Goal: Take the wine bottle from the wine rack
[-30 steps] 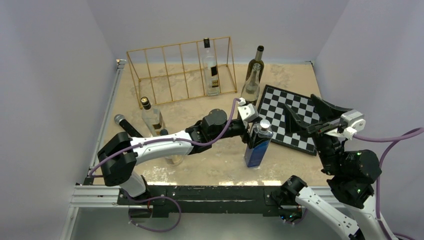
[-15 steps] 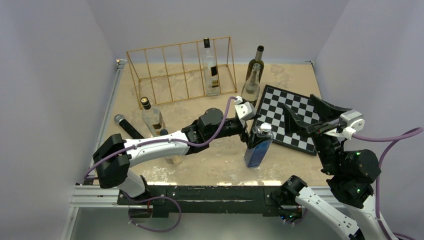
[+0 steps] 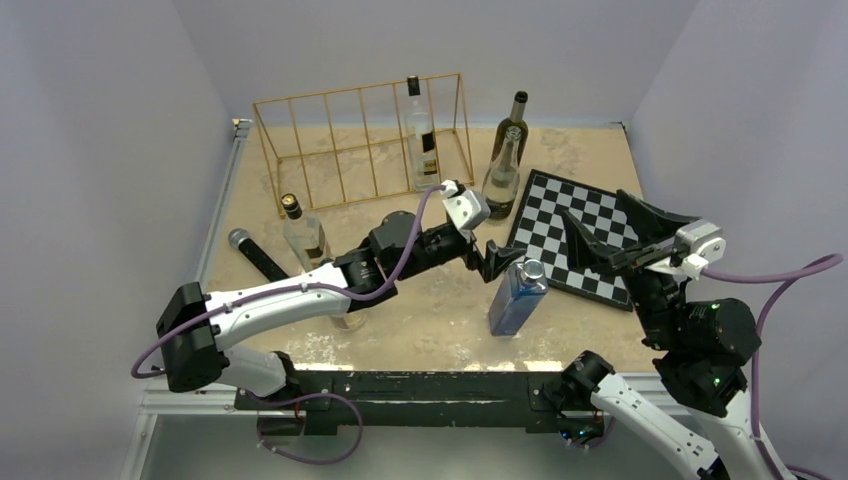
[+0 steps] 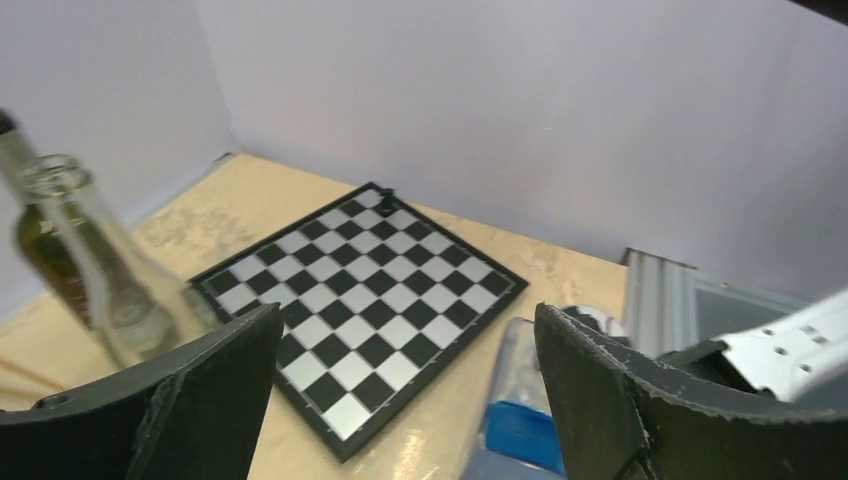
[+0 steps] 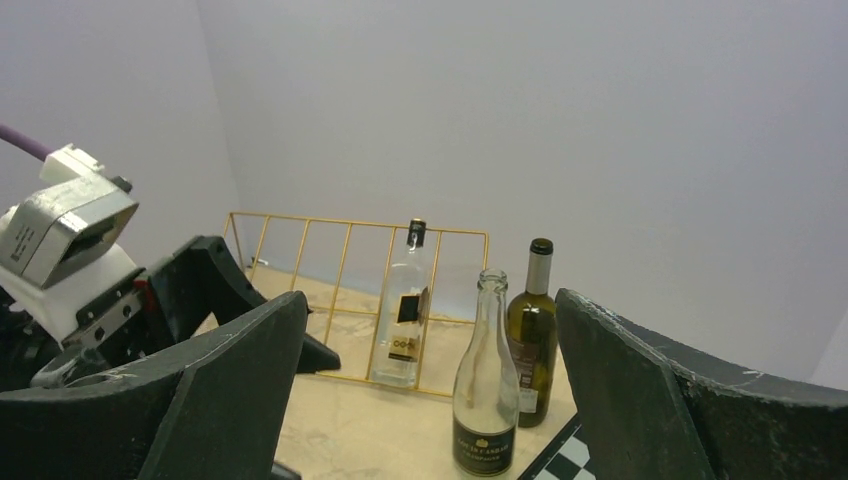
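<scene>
The gold wire wine rack (image 3: 340, 150) (image 5: 330, 290) stands at the back of the table. A clear wine bottle (image 3: 423, 145) (image 5: 404, 315) with a black cap and label stands upright in one of its right-hand slots. My left gripper (image 3: 500, 258) (image 4: 408, 320) is open in mid-table, well in front of the rack, with nothing between its fingers. A blue bottle (image 3: 517, 300) (image 4: 520, 420) leans just to its right. My right gripper (image 3: 605, 235) (image 5: 430, 300) hangs open over the chessboard (image 3: 580, 235), facing the rack from a distance.
An empty clear bottle (image 3: 503, 175) (image 5: 485, 390) and a dark green bottle (image 3: 514, 125) (image 5: 531, 340) stand right of the rack. At the left are a gold-capped bottle (image 3: 304, 235) and a black microphone (image 3: 256, 255). Grey walls enclose the table.
My left gripper opened slightly wider, rose from the blue bottle and drew back to the left. The blue bottle's cap now sits lower. The right arm has not moved.
</scene>
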